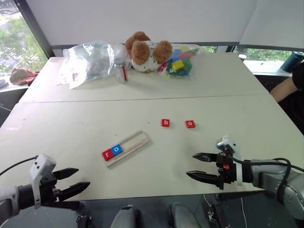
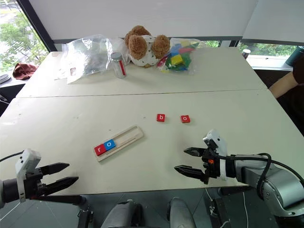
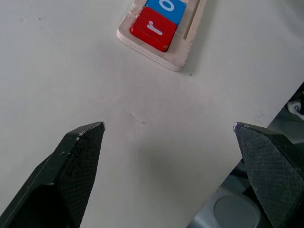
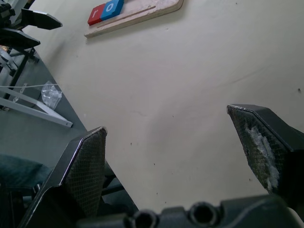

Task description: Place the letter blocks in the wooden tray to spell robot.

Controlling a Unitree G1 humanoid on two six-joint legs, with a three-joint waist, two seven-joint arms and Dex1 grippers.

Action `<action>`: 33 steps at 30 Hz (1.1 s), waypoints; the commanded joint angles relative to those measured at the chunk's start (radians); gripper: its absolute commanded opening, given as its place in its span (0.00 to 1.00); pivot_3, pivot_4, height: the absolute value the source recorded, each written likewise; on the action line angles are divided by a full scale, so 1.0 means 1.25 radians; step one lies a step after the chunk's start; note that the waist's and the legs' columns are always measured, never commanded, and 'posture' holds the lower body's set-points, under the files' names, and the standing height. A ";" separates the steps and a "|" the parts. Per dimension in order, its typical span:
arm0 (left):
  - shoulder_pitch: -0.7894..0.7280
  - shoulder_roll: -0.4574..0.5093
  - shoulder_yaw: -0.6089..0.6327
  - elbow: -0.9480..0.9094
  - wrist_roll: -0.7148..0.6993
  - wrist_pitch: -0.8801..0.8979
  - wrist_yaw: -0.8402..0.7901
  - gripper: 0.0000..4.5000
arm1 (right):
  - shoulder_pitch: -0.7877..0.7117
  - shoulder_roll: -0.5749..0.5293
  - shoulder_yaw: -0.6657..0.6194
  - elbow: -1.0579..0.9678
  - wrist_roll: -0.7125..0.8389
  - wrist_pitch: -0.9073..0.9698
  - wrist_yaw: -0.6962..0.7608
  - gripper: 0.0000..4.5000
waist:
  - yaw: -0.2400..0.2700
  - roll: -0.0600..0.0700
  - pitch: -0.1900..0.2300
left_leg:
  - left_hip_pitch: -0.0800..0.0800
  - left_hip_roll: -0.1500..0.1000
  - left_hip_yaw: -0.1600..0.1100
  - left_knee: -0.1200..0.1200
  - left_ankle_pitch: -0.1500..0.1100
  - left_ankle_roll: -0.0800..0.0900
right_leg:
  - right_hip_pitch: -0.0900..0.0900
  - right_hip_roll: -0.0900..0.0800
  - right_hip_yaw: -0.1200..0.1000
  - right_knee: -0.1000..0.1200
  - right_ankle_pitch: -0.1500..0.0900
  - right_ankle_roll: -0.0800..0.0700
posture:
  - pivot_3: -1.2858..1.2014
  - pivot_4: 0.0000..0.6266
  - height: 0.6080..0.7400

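Red b block [image 1: 165, 122] and red o block [image 1: 190, 124] lie flat at about 2 o'clock from the tray [image 1: 134, 144], which holds r [image 1: 107, 154] and o [image 1: 117, 149]. They look light, stiff and thin, so I would pinch two opposite edges. Left gripper [image 1: 77, 182] and right gripper [image 1: 199, 166] are both wide apart and empty.

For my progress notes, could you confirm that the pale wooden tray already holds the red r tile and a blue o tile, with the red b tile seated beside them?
Not quite: the red b tile lies loose on the white table, apart from the pale wooden tray. The left eye view shows this. The tray does hold the red r tile and blue o tile.
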 commanded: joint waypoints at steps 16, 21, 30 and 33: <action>-0.019 -0.026 0.043 0.013 0.004 -0.029 0.029 1.00 | -0.048 0.014 0.037 0.013 -0.018 -0.027 -0.016 0.98 | 0.000 0.000 0.000 | 0.000 0.000 0.000 0.001 0.000 0.000 | 0.000 0.000 0.000 0.001 0.001 0.002 | 0.52 0.24 1.00; -0.073 0.020 0.038 0.109 0.054 -0.097 -0.008 1.00 | -0.087 0.015 0.046 0.046 -0.053 -0.046 -0.024 0.98 | 0.000 0.000 0.000 | 0.000 0.000 0.000 0.001 0.000 0.000 | 0.000 0.000 0.000 0.001 0.001 0.002 | 0.52 0.24 1.00; -0.327 0.060 -0.187 0.097 0.132 -0.202 -0.074 1.00 | -0.249 0.077 0.081 0.009 0.035 0.120 -0.118 0.98 | -0.001 0.000 -0.001 | 0.000 -0.001 0.000 0.002 0.000 0.000 | 0.000 0.000 0.000 0.002 0.002 0.002 | 0.52 0.24 1.00; -0.363 0.032 -0.267 0.113 0.180 -0.255 -0.075 1.00 | -0.238 0.104 0.117 -0.034 0.028 0.123 -0.147 0.98 | -0.005 0.000 -0.001 | -0.001 0.000 0.001 0.000 0.000 0.000 | -0.003 0.000 0.000 0.002 0.002 0.003 | 0.52 0.24 1.00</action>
